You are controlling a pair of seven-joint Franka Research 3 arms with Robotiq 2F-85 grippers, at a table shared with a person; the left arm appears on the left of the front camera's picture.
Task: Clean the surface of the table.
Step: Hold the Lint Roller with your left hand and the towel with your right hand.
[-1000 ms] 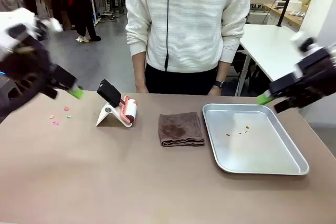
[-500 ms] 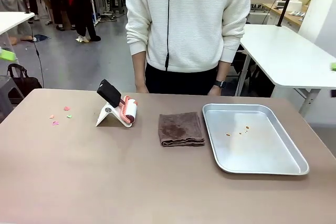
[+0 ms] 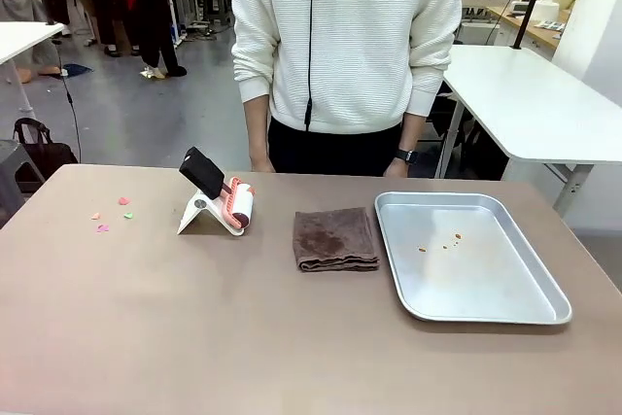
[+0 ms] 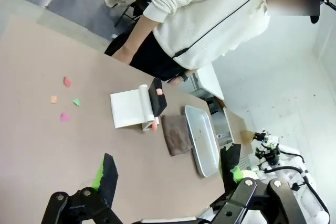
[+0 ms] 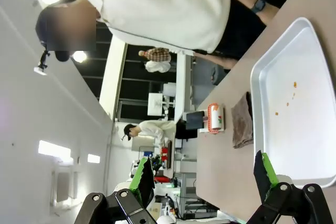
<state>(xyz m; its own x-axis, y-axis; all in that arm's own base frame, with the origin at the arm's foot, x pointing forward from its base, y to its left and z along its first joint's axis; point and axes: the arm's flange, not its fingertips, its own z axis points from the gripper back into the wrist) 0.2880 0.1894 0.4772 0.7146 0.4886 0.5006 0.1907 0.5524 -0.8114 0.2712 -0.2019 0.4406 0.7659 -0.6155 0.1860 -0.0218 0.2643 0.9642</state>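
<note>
The left gripper was seen with jaws spread wide above the table, on which coloured paper scraps, a lint roller, a brown cloth and a metal tray were laid beside a person.

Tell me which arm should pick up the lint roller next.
Left, probably. The lint roller and the paper scraps lie on the left half of the table, and the open left pincer faces them; the right pincer looks over the tray.

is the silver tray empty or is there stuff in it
Not quite empty: a few small orange-brown crumbs lie near the middle of the silver tray; the rest of its floor is bare.
</note>
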